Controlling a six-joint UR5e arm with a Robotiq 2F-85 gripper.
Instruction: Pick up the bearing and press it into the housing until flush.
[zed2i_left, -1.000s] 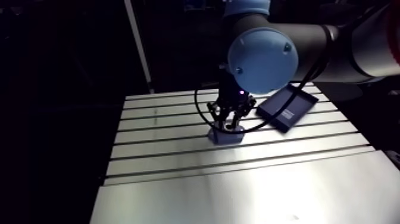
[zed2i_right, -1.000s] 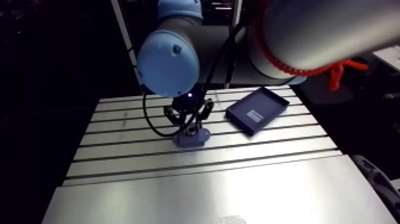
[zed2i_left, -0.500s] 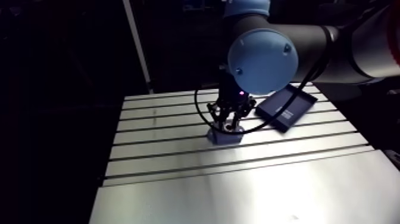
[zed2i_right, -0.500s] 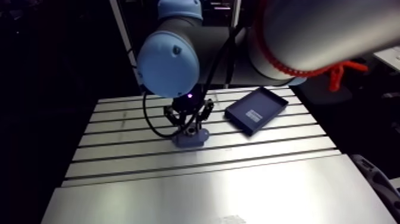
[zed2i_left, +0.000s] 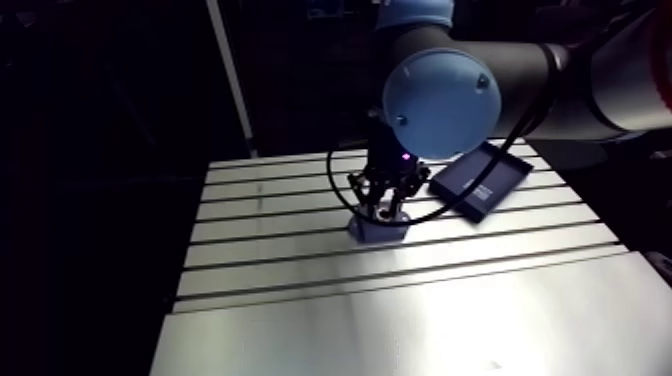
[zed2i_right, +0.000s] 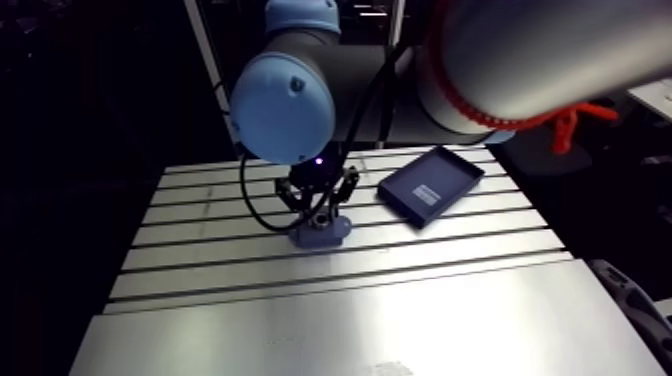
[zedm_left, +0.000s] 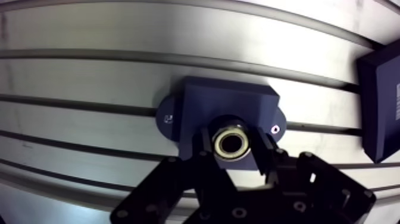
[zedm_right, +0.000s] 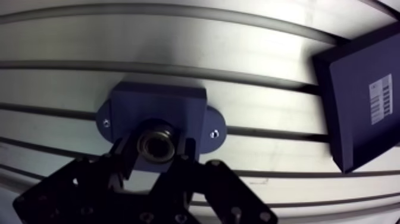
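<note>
Bearing (zedm_left: 230, 143): a metal ring with a dark bore, held between the two fingers (zedm_left: 204, 146) of the gripper (zedm_left: 232, 146), directly over the middle of the housing (zedm_left: 226, 101). The fingers stand only a little apart, one pressed against each side of the ring, so the gripper is closed on it. Housing: a dark blue block with a rounded flange on either side, each flange showing a small hole; it lies flat on the table (zedm_left: 119, 36), across one of the slots. Depth of seating: the ring appears to sit at or in the housing's bore, but the wrist view looks straight down and does not show whether it is flush. Tray (zedm_right: 357, 107): dark, shallow, with a white label (zedm_right: 379, 98) inside; it lies on the table beside the housing, apart from it. In the arm view the gripper stands upright on the housing, near the middle of the slotted part of the table.
</note>
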